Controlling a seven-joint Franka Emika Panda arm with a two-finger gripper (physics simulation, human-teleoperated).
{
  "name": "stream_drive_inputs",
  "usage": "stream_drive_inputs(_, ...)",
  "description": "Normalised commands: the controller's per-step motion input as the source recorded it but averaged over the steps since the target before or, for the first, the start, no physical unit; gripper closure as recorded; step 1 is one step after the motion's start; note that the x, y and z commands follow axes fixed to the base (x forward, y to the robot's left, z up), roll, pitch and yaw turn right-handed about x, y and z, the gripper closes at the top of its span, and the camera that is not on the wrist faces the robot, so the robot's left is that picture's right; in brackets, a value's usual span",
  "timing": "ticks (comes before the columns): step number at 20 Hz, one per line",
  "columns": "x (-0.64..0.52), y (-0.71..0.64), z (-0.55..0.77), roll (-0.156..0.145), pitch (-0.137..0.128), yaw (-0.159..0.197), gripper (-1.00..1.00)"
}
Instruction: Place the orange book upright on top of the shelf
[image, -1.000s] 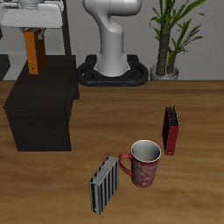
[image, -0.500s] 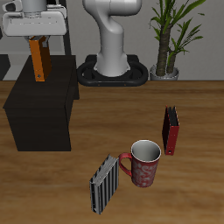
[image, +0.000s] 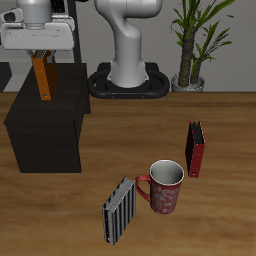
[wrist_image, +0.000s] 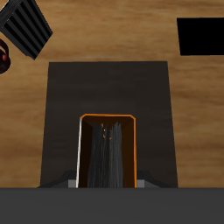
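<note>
We see the two-finger gripper (image: 42, 53) clenched on the thin orange book (image: 41, 78), holding it upright, slightly tilted, above the large dark box-shaped shelf (image: 45, 125) at the table's far side; whether they touch is unclear.

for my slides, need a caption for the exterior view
Gripper holds the orange book upright above the dark shelf.

Mug (image: 165, 186), red book (image: 196, 148), striped book (image: 119, 210), plant (image: 194, 40).
</note>
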Motion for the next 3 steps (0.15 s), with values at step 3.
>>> stream_drive_inputs(3, 0.11, -0.11, -0.20, -0.081, 0.042, -0.033, 1.00)
